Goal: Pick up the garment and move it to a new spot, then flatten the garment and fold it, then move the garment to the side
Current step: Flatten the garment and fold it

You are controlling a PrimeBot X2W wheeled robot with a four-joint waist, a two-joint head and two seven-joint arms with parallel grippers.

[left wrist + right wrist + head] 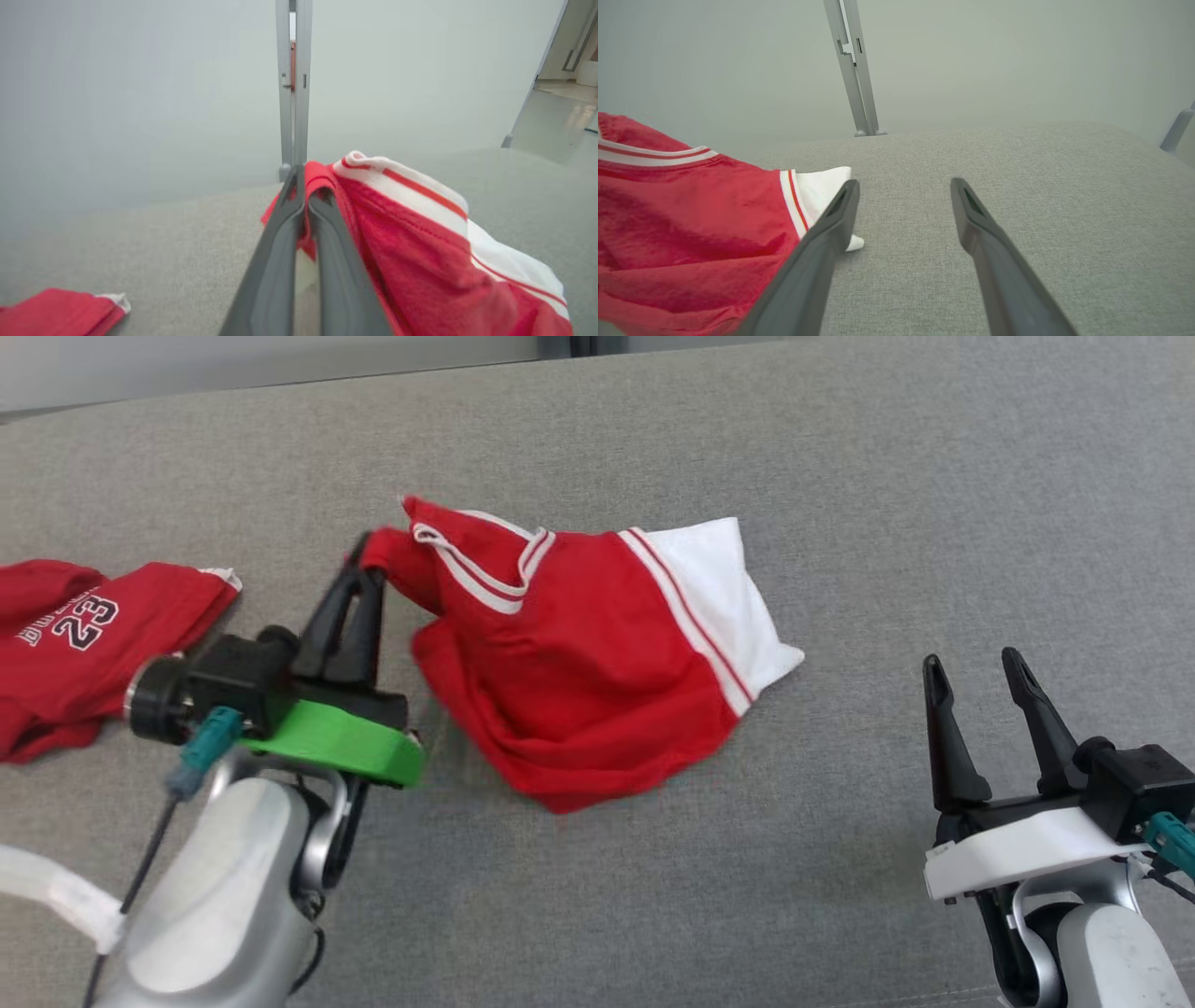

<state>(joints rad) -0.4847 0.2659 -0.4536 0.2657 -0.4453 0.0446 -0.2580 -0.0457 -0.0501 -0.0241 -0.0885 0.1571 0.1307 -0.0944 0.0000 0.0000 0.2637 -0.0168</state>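
A crumpled red garment [579, 663] with white stripes and a white panel lies in the middle of the grey surface. My left gripper [366, 560] is shut on its upper left corner, which is lifted a little. In the left wrist view the two fingers [285, 219] pinch red cloth of the garment [420, 252]. My right gripper [976, 677] stands open at the lower right, apart from the garment, nothing between its fingers. The right wrist view shows the garment [691, 224] to the left of my open right gripper [903, 186].
A second red garment [84, 635] with the number 23 lies at the far left, also seen as the folded red cloth [60, 312]. The grey cushion [934, 523] ends at a pale wall with a grey post [293, 84] behind it.
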